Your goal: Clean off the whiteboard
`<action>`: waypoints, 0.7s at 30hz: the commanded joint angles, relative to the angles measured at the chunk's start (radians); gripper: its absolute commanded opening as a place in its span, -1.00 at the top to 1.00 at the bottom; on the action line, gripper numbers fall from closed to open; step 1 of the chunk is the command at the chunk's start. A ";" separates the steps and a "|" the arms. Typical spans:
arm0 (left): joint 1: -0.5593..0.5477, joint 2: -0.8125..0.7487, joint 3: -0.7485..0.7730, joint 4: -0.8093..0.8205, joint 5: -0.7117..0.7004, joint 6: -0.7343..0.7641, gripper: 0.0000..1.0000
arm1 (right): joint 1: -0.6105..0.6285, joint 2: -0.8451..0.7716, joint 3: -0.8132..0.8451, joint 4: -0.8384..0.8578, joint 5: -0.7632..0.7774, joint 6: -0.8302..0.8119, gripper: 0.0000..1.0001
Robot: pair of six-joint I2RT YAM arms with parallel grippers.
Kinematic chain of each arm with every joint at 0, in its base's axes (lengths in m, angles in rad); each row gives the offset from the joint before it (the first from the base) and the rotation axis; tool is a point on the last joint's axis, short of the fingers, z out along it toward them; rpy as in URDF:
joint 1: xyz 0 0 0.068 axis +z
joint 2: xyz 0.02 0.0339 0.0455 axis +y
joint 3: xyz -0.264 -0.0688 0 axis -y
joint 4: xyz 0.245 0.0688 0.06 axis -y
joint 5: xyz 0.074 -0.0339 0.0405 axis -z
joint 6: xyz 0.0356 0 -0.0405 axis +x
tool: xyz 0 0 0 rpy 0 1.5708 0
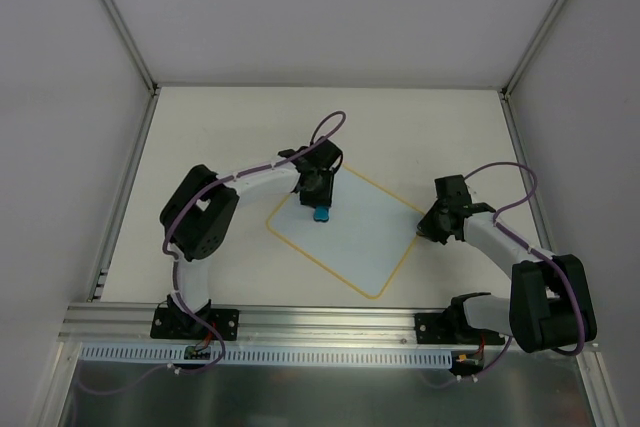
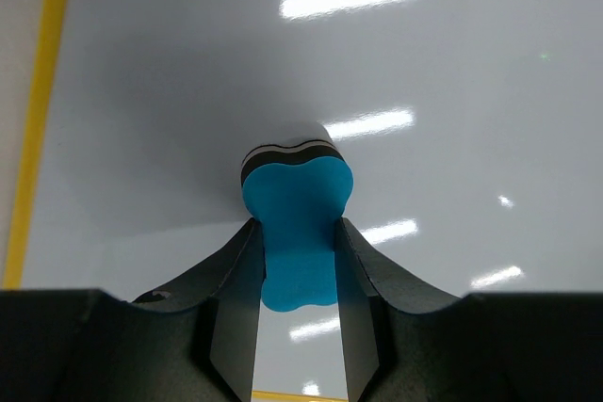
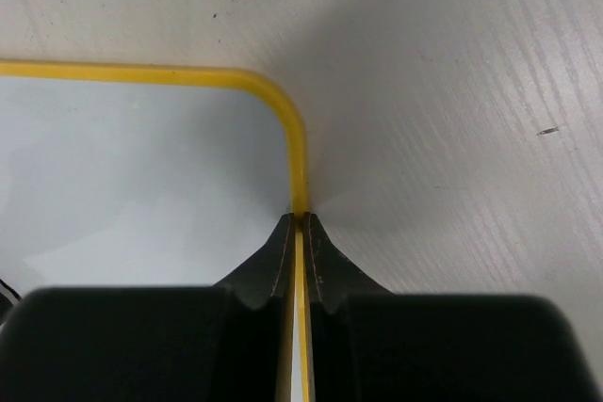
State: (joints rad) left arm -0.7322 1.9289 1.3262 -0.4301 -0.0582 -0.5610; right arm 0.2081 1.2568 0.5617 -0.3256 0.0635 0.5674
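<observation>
Flat on the counter [image 1: 250,127], about midway between the two arms and turned cornerwise: the whiteboard [image 1: 355,242]. On the board's far-left part, just inside that edge: the eraser [image 1: 321,214], felt side down on the surface, clamped between the fingers of the left hand [image 1: 318,199] directly above it. At the board's right corner, well apart from the eraser: the right hand [image 1: 424,231], closed on the rim just beside the rounded corner, board to one side, bare counter to the other.
</observation>
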 commanded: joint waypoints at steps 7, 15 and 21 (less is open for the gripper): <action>0.115 0.085 0.059 -0.055 0.032 0.047 1.00 | -0.003 0.023 -0.008 -0.070 0.047 -0.015 0.95; 0.237 0.013 -0.086 -0.098 -0.028 0.067 1.00 | -0.003 0.023 -0.008 -0.072 0.052 -0.012 0.95; 0.321 -0.194 -0.136 -0.099 -0.055 0.081 1.00 | -0.003 0.023 -0.008 -0.070 0.047 -0.017 0.94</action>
State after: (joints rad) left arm -0.4641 1.8214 1.2160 -0.4545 -0.0425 -0.5198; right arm 0.2081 1.2568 0.5621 -0.3248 0.0628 0.5678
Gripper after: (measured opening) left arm 0.322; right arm 0.049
